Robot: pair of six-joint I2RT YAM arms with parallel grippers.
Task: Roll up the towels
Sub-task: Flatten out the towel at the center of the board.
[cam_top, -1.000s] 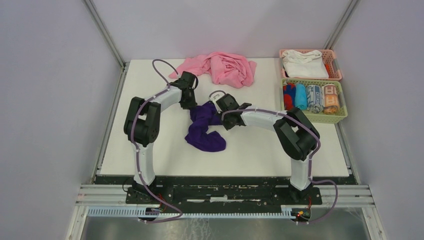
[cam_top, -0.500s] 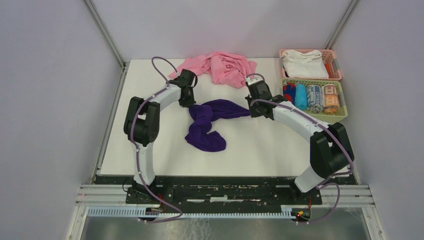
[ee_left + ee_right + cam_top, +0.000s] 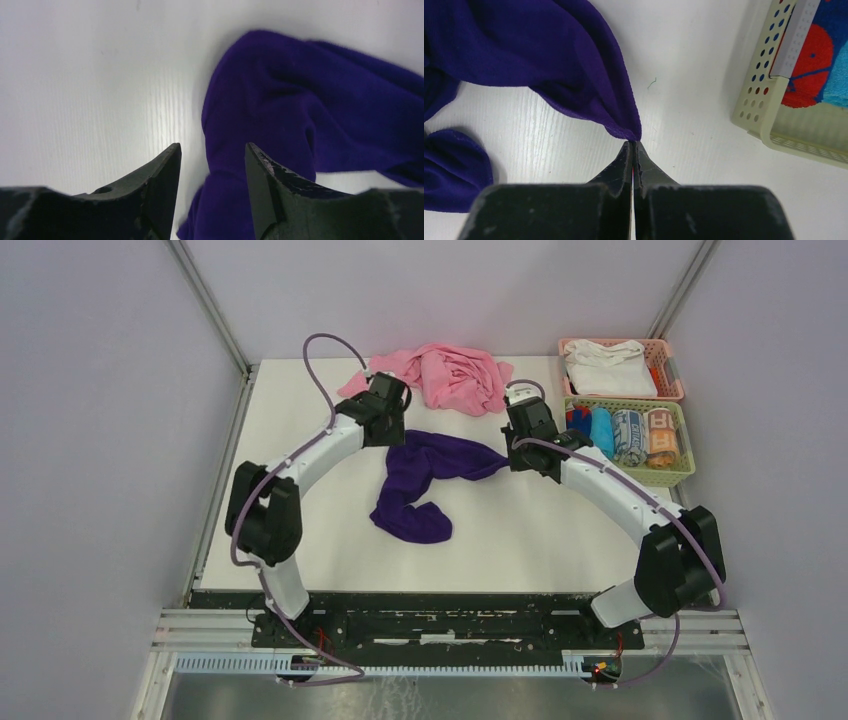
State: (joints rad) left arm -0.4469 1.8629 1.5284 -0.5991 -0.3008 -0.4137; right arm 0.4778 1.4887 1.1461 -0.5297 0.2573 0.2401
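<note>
Right gripper [image 3: 633, 146] pinched on the right corner of the purple cloth towel [image 3: 420, 475], crumpled on the white table [image 3: 530, 545]; left gripper [image 3: 212, 156] hangs agape over its far-left edge (nothing in it). Soft, light, floppy, I'd judge, so take corners

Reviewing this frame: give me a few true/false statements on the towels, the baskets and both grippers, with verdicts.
1. The right gripper is shut on a corner of the purple towel. True.
2. The left gripper is clamped on that towel as well. False: its fingers stand apart over the towel's edge.
3. The pink towel sits rolled inside a basket. False: it lies crumpled on the table at the far edge.
4. The green basket holds rolled towels. True.
</note>
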